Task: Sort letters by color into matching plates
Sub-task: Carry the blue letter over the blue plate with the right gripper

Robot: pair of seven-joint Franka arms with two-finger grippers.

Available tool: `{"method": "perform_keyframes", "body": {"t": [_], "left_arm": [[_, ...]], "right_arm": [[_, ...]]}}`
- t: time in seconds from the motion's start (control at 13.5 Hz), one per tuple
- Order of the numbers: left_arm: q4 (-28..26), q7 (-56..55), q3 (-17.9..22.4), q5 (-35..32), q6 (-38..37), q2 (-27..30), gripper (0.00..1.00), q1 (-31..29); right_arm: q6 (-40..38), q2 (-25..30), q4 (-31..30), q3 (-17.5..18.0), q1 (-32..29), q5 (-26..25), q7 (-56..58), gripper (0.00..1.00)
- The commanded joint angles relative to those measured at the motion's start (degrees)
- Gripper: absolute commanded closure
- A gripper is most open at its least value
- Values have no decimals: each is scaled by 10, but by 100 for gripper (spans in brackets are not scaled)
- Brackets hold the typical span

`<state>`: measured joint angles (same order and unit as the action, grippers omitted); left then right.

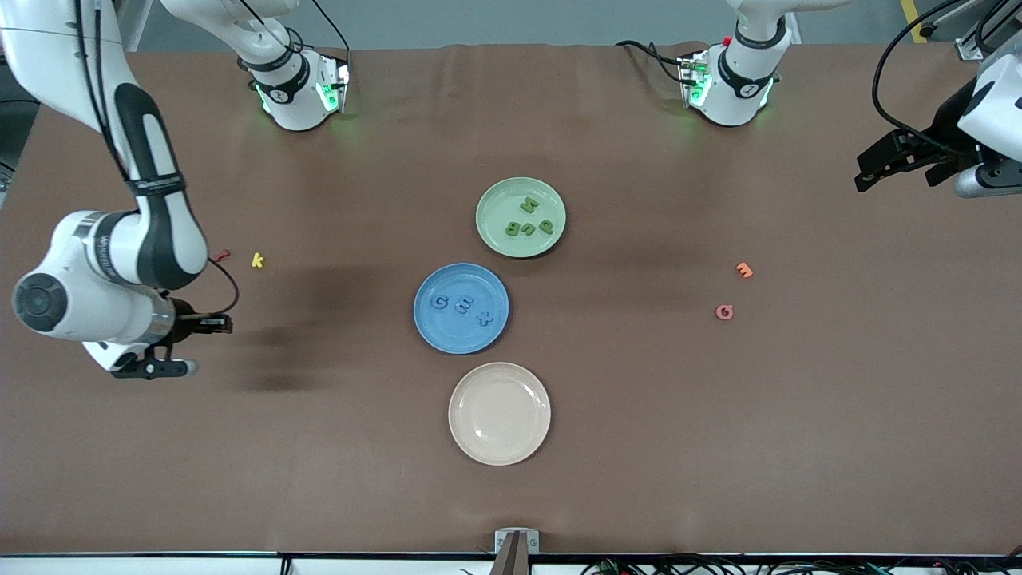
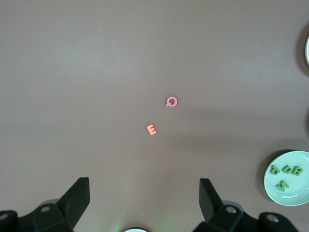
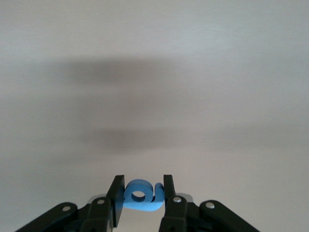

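My right gripper is shut on a small blue letter "a", pinched between both fingers. In the front view this gripper hangs over bare table toward the right arm's end. The blue plate holds three blue letters. The pale green plate, farther from the front camera, holds several green letters. My left gripper waits open and empty at the left arm's end. In the left wrist view its fingers stand wide apart, with the green plate off to one side.
A cream plate lies nearer the front camera than the blue plate. A red letter and a yellow letter lie near the right arm. An orange letter and a pink letter lie toward the left arm's end.
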<state>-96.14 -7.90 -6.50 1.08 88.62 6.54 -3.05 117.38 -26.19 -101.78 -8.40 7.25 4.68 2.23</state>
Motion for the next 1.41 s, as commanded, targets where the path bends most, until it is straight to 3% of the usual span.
{"method": "perform_keyframes", "body": {"t": [0.0,0.37,0.74,1.33], "left_arm": [[-5,13,3,-7,2,6,0,0],[3,13,0,-7,-2,9,0,1],[17,18,-1,-4,-2,8,0,1],[17,19,-1,-6,-3,5,0,3]], "right_arm": [[-28,-3,20,-4,68,9,-116,79],[-20,-34,64,-4,195,23,-335,79],[-9,-133,174,-4,292,43,-511,79],[88,-179,189,2,319,55,-529,79]]}}
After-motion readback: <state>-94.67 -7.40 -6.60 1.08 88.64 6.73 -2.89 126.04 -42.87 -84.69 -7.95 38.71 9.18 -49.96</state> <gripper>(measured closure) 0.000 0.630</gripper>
